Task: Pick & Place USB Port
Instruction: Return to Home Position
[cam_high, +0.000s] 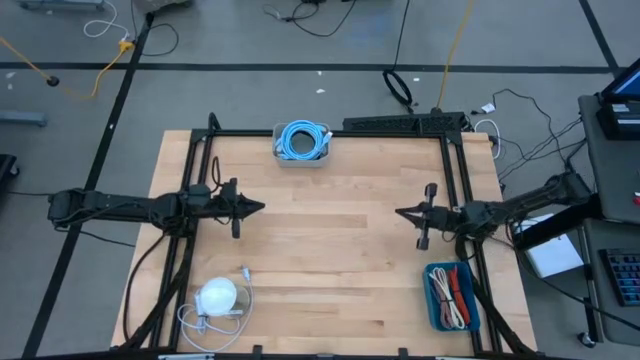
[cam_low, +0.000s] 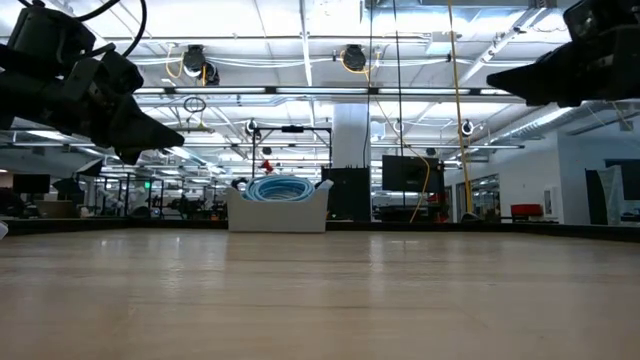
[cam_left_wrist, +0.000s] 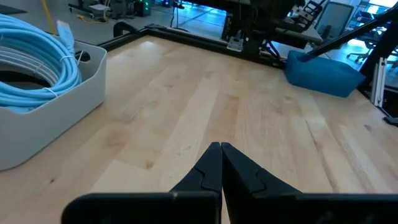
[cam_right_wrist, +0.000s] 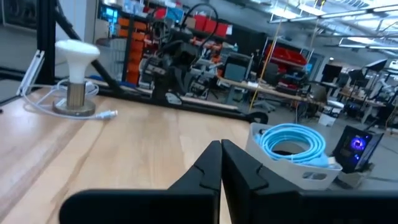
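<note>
A white dome-topped device (cam_high: 218, 296) on a round base stands on the table near its near left corner. Its white cable loops around it and ends in a plug (cam_high: 245, 270). The right wrist view shows the same device (cam_right_wrist: 76, 73). My left gripper (cam_high: 258, 208) is shut and hovers above the table's left half, its tip (cam_left_wrist: 221, 149) pointing toward the right. My right gripper (cam_high: 400, 212) is shut too and hovers over the right half, its tip (cam_right_wrist: 221, 147) pointing left. Neither gripper is near the device.
A grey bin with a coiled light-blue cable (cam_high: 302, 142) sits at the middle of the far edge and also shows as the grey bin (cam_low: 278, 206) in the low view. A blue bin (cam_high: 452, 296) with red and white cables sits at the near right. Bare wood lies between the grippers.
</note>
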